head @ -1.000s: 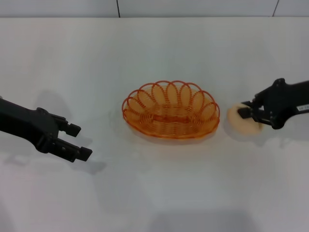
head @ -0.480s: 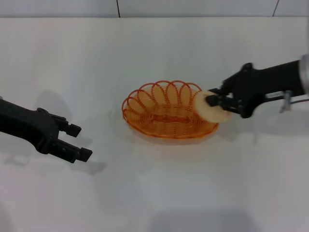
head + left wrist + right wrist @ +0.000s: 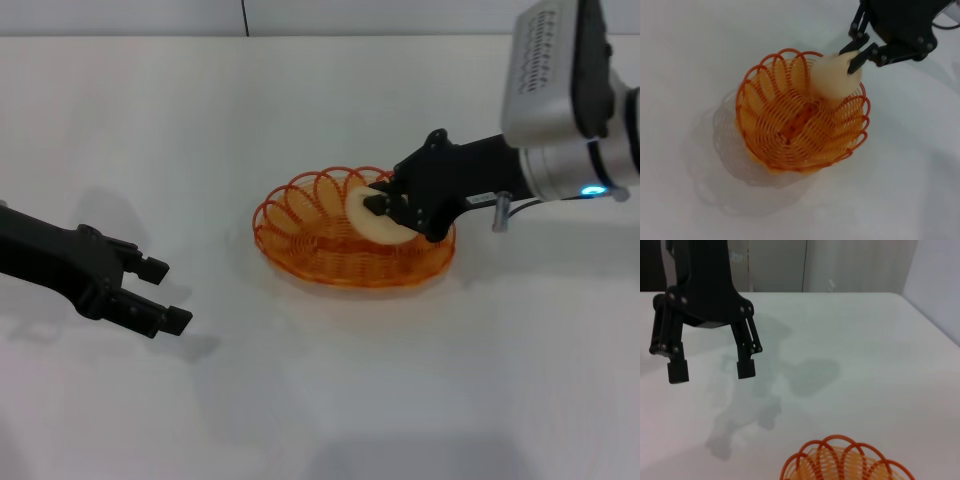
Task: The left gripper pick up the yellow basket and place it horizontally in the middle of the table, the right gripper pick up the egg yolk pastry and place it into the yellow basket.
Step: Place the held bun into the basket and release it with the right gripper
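The yellow basket [image 3: 330, 245] lies level in the middle of the white table [image 3: 320, 400]; it also shows in the left wrist view [image 3: 785, 135] and at the edge of the right wrist view [image 3: 840, 465]. My right gripper [image 3: 385, 212] is shut on the egg yolk pastry [image 3: 368, 216] and holds it over the basket's right half, just above the inside. In the left wrist view the pastry [image 3: 832, 80] hangs over the basket's rim in the right gripper [image 3: 857, 52]. My left gripper [image 3: 165, 293] is open and empty, well left of the basket; it also shows in the right wrist view [image 3: 710, 370].
The table's far edge meets a tiled wall [image 3: 300, 15]. Bare white tabletop lies in front of and around the basket.
My right gripper has carried the pastry leftward, from the table right of the basket to over the basket's right half. The left arm and basket have not moved.
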{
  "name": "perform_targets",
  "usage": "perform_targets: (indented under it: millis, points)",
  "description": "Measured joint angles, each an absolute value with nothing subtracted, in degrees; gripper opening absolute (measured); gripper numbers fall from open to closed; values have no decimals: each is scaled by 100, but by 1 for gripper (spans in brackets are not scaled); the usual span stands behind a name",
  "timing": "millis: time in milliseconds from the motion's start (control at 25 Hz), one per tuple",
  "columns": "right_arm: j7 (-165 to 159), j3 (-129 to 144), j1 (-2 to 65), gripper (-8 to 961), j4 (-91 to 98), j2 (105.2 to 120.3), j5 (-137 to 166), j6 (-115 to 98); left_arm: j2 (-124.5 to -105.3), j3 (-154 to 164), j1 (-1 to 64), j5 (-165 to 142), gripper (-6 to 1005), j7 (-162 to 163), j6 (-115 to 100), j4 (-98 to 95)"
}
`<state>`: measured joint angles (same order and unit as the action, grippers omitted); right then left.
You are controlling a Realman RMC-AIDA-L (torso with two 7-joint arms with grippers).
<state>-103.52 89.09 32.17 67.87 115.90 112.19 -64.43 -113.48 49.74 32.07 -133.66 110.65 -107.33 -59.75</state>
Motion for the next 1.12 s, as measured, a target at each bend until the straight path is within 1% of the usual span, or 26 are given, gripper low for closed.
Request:
perform_targets:
  millis: [320, 760, 1000, 1120]
  points:
    - [-10293, 9080, 3273, 66, 6619, 11593, 11152, -6239, -11358, 4974, 3208, -13374, 886, 11065, -10673, -5976]
    - [-10291, 9084, 3277, 139, 6609, 11593, 11148, -6155, -11355, 4973, 3217, -13359, 886, 11048, -10652, -5977]
    - [-10293, 9063, 3237, 253, 6668, 11591, 11104, -6081, -11355, 4975, 3212, -13353, 886, 11048, -10652, -5976]
    - [-10293, 9013, 3180, 310, 6738, 11566, 10983, -6078, -11355, 4975, 3179, -13332, 886, 11028, -10652, -5977]
